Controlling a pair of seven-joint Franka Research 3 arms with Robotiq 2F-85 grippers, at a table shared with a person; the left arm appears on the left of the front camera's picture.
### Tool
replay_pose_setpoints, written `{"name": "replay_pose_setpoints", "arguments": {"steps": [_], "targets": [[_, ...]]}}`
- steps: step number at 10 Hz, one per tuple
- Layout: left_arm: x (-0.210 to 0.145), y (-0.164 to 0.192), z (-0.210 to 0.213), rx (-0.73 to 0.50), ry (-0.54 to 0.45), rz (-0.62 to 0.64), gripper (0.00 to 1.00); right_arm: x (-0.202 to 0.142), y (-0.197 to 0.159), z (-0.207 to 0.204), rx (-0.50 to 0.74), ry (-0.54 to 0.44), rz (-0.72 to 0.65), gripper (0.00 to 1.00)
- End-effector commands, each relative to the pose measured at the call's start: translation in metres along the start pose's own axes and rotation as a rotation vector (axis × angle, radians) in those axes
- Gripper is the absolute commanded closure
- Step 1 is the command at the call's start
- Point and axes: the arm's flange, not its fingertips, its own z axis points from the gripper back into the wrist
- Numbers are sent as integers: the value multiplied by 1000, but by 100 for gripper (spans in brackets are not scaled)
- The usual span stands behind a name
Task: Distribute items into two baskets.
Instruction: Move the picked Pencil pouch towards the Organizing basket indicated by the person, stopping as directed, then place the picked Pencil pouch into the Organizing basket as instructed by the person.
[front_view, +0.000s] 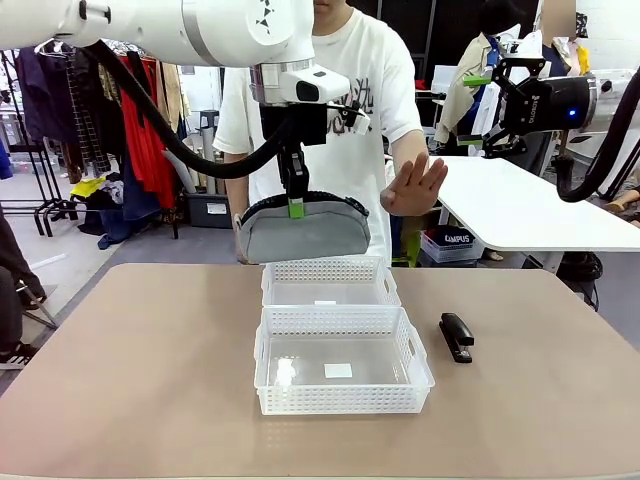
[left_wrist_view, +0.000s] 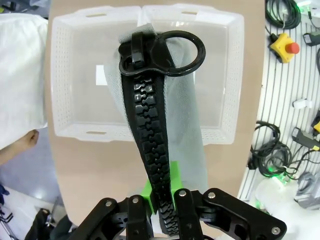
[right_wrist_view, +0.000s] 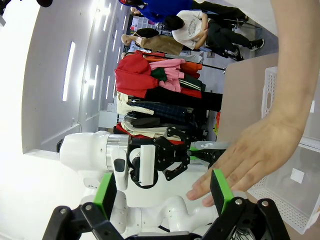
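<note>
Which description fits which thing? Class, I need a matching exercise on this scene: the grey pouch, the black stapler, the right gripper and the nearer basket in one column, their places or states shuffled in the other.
Things
1. grey pouch
2. black stapler
3. right gripper
4. nearer basket

Places or states
A. lies on the table, to the right of the nearer basket
B. open, raised off the table, facing the person's hand
C. hangs in the air, pinched by the left gripper
D. stands on the table with nothing in it

Pairs: 1-C, 2-A, 3-B, 4-D
</note>
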Motion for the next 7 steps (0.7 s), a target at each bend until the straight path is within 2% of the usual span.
{"name": "replay_pose_setpoints", "arguments": {"steps": [1,7], "targets": [[1,0,-2,0,3,-5,100,0,1,0,3,1,10,0],[1,0,-2,0,3,-5,100,0,1,0,3,1,10,0]]}}
